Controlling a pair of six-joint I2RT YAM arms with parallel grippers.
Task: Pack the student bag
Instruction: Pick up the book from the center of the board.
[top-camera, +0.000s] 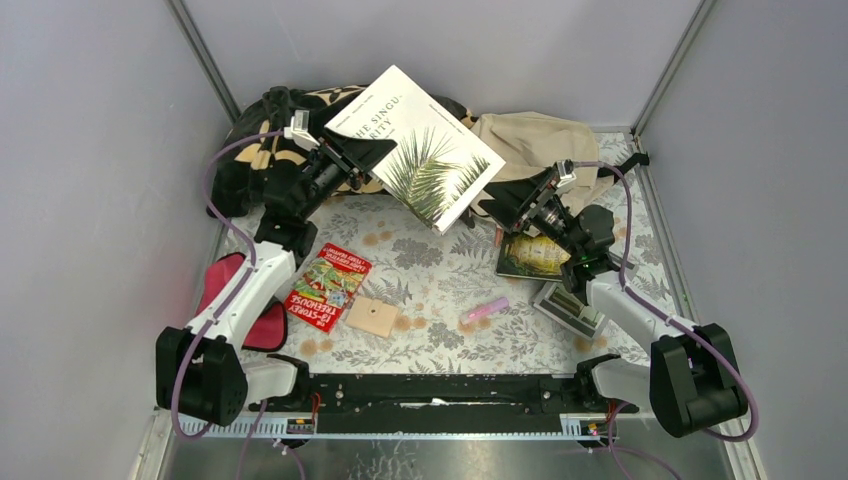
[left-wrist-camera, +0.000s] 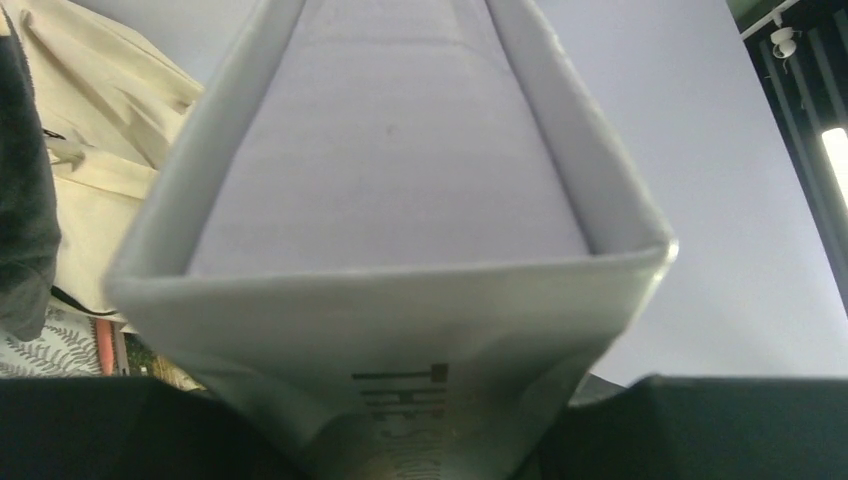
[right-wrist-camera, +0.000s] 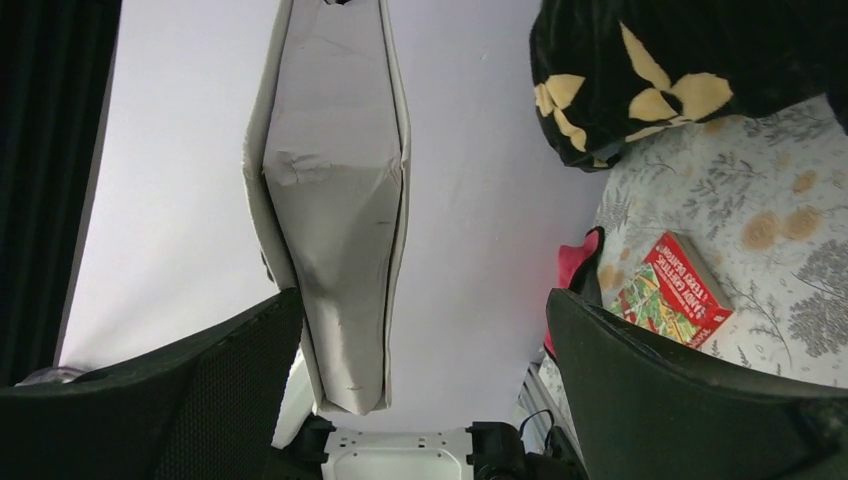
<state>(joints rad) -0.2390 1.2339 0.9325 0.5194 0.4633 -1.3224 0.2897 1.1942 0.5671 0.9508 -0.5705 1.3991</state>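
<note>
Left pincer (top-camera: 362, 162) is clamping the spine end of a white book (top-camera: 420, 140), holding it tilted and lifted off the surface (top-camera: 440, 270). Right pincer (top-camera: 488, 208) is sitting with its fingers spread wide apart. The book's free edge is hanging just ahead of them; I cannot tell whether it is touching them. Student bag (top-camera: 530, 140) is lying slumped on the surface just behind the right pincer. Black flowered pillow (top-camera: 250, 150) is lying behind the left pincer.

Soft, even light fills the overhead view; the book (top-camera: 420, 150) throws only a faint shadow on the table (top-camera: 440, 270) beneath it. Close to the left wrist lens its spine lettering blurs, and a light strip (left-wrist-camera: 835, 165) glares right of it.
</note>
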